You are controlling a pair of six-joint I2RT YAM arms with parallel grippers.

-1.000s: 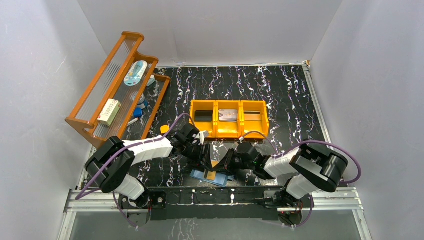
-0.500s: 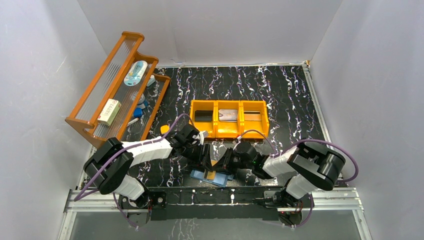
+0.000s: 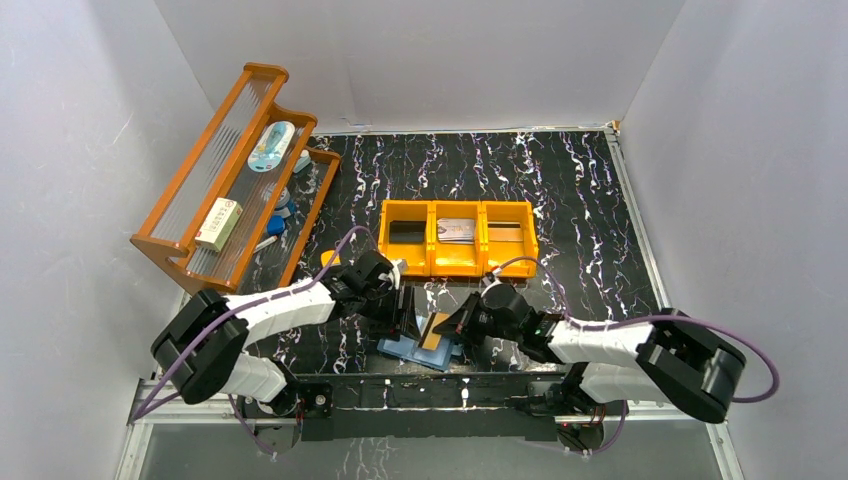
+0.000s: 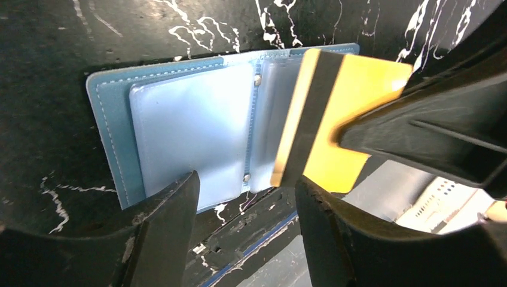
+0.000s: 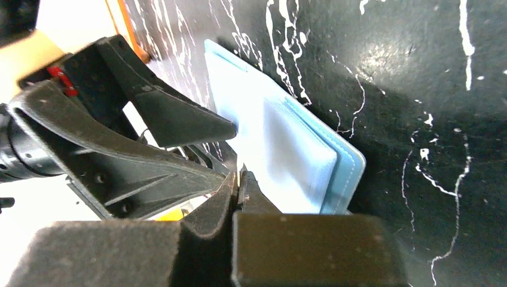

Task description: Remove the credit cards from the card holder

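Top external view, read against the frames of the preceding second: the left gripper [image 3: 405,312] had widened slightly. It hung with fingers spread over the far edge of the blue wallet [image 3: 404,351], holding nothing. Whether a fingertip pressed the wallet down could not be told. The wallet lay open and flat on the table [image 3: 590,200] near its front edge, between the two arms and well short of the orange bin [image 3: 455,266].

The right gripper [image 3: 455,326] had gone from partly open to pressed together on the orange card [image 3: 433,331], which stood tilted above the wallet's right half. Left wrist view confirmed the card [image 4: 335,119] raised off the clear pockets, dark stripe showing. Its lower edge may yet have sat in a pocket.

Judgement: one card was gripped and largely withdrawn, extraction under way.

Left arm reached in from the left, forearm low. Right arm had stretched out longer and lower, its elbow swung further right.
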